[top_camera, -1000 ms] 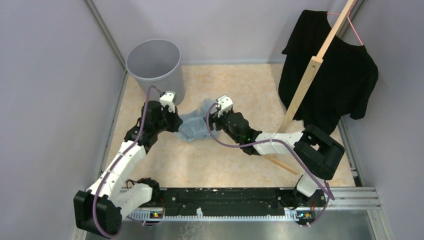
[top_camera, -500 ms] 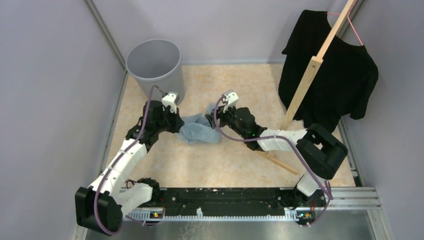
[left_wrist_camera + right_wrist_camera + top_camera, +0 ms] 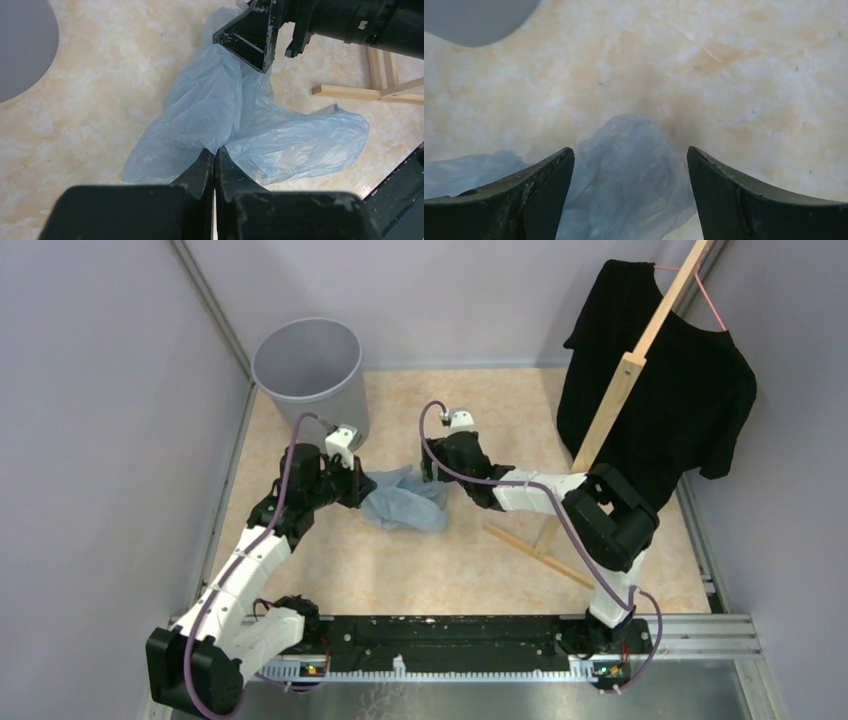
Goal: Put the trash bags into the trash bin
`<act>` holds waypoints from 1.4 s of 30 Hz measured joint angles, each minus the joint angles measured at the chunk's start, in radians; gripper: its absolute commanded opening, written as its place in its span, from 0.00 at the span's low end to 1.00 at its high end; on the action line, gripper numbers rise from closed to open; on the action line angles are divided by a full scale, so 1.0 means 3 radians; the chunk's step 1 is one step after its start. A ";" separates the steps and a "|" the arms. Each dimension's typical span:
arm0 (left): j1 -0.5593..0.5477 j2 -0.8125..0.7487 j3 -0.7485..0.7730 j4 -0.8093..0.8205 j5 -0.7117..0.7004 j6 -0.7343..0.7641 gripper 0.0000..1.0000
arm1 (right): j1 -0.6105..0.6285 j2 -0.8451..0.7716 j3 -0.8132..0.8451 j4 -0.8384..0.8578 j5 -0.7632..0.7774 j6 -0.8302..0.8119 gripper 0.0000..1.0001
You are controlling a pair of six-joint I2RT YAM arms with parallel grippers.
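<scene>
Top external view: trash bags lie crumpled on the table, left of centre, between my two arms and near-right of the trash bin. The bin stands upright at the far-left corner, apart from the bags, mouth open to the top. Left wrist view: my left gripper has its jaws pressed together on the near edge of the film. I judge it is pinching a fold, though the plastic is too thin to show between the tips. Right wrist view: my right gripper is spread wide and holds nothing, with a hump of film lying between and below its fingers. Handling, as a judgement: very light, soft, floppy and slippery film that will drape, trail and balloon, with no stiffness to push against. One thin layer could slip out of a pinch. Better to take a bunched ridge, several layers thick, such as the hump under the right fingers, so the sheet hangs short enough to clear the bin rim. A black T-shirt hangs far right, well clear.
</scene>
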 measured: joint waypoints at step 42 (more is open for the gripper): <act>-0.1692 0.0187 0.0848 -0.1188 -0.0608 -0.1498 0.98 | -0.0161 -0.0562 -0.0717 0.0501 -0.0111 0.0458 0.01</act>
